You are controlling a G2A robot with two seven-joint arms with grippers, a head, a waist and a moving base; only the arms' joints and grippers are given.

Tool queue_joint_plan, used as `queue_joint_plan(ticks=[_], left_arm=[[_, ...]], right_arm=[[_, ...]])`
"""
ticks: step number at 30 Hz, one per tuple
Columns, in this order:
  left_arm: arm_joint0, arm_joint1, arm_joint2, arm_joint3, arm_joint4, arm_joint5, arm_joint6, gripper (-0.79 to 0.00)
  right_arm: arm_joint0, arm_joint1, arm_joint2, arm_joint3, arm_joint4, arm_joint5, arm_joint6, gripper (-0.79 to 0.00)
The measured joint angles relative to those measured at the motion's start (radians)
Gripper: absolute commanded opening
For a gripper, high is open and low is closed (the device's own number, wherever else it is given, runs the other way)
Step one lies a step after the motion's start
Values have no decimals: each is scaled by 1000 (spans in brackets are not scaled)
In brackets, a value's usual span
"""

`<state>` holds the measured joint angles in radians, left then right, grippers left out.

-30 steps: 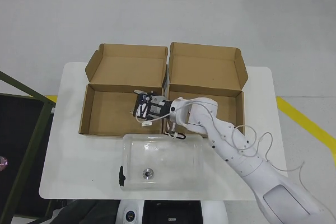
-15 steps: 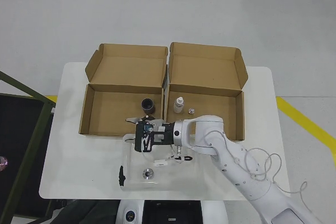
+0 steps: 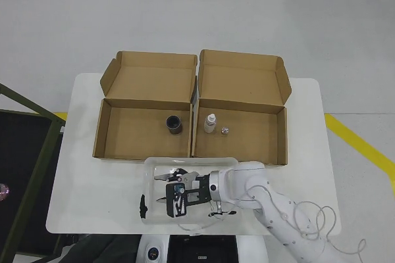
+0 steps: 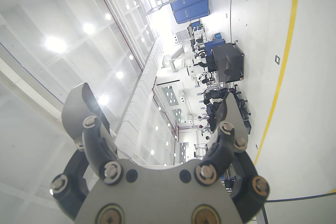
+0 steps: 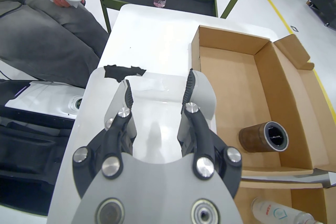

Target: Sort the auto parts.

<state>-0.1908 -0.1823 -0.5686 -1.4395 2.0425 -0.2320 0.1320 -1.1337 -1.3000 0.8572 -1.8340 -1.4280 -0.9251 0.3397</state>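
From above, I see my right gripper (image 3: 162,189) over the clear bin (image 3: 184,159). The cylinder (image 3: 174,123) lies in the left box (image 3: 128,135). On the left wrist, the left gripper (image 4: 152,101) gapes wide, empty, aimed at the room. On the right wrist, the jaws stand moderately apart above the bin, holding nothing.

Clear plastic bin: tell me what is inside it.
The open right gripper hangs over the clear bin, holding nothing. A scrap of black tape sticks to the bin's rim. The floor beneath the gripper is covered, so any part there cannot be seen.
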Motion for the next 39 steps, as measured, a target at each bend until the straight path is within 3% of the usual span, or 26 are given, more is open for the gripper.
queue_joint_plan(ticks=[15, 39], left_arm=[[0, 0, 0, 0, 0, 0, 0, 0], [0, 0, 0, 0, 0, 0, 0, 0]], right_arm=[[-41, 21, -44, 18, -108, -32, -50, -409], [23, 22, -112, 161, -159, -33, -50, -397]])
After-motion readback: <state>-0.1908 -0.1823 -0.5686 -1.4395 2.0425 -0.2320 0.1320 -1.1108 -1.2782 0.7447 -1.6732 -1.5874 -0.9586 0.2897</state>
